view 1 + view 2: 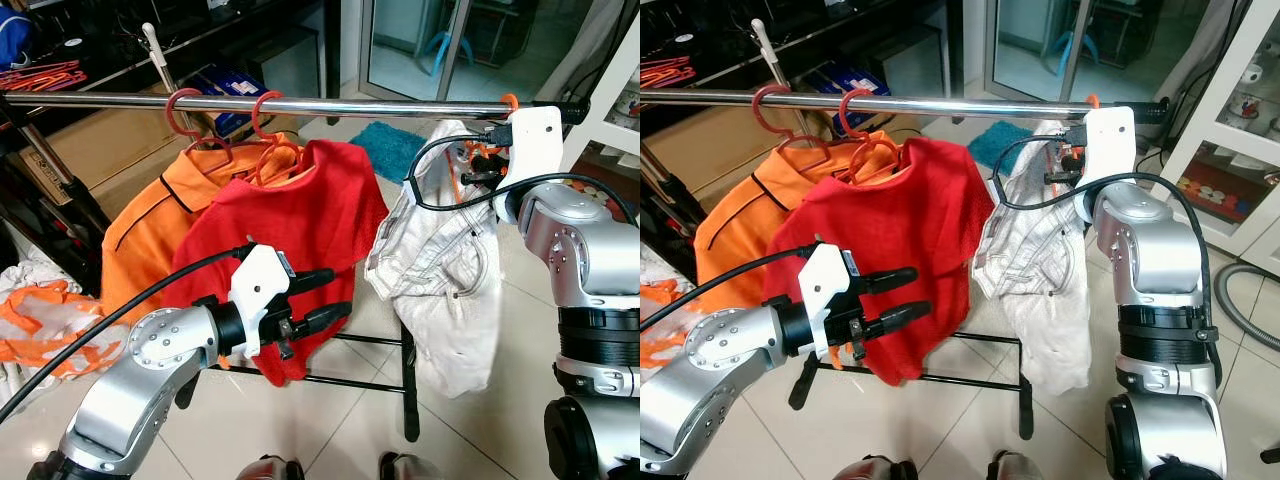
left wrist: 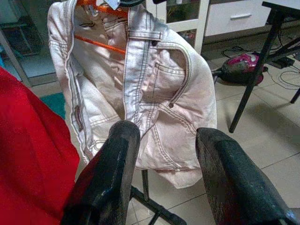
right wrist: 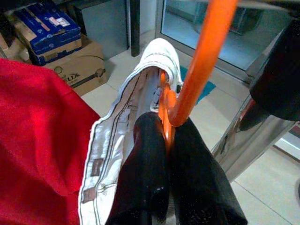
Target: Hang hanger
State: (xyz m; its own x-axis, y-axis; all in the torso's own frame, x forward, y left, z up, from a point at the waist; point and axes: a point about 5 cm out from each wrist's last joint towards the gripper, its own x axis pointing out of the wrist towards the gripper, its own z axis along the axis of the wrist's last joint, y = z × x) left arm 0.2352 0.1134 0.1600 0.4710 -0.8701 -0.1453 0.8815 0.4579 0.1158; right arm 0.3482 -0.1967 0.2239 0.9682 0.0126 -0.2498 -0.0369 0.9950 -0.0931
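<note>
A steel rail (image 1: 300,104) runs across in front of me. An orange hanger (image 3: 206,61) carries a white denim garment (image 1: 450,270), and its hook (image 1: 510,100) rests over the rail's right end. My right gripper (image 3: 164,133) is shut on the hanger's neck just under the rail, its black fingers (image 1: 478,165) beside the garment's top. My left gripper (image 1: 338,293) is open and holds nothing; it hovers low in front of a red shirt (image 1: 300,220), pointing toward the denim garment (image 2: 154,93).
The red shirt and an orange shirt (image 1: 150,220) hang on red hangers (image 1: 265,115) at the rail's left. A black rack foot (image 1: 410,390) crosses the tiled floor below. Orange clothes (image 1: 50,320) lie at the left. Cardboard boxes (image 3: 77,68) and a teal mat (image 1: 385,145) sit behind.
</note>
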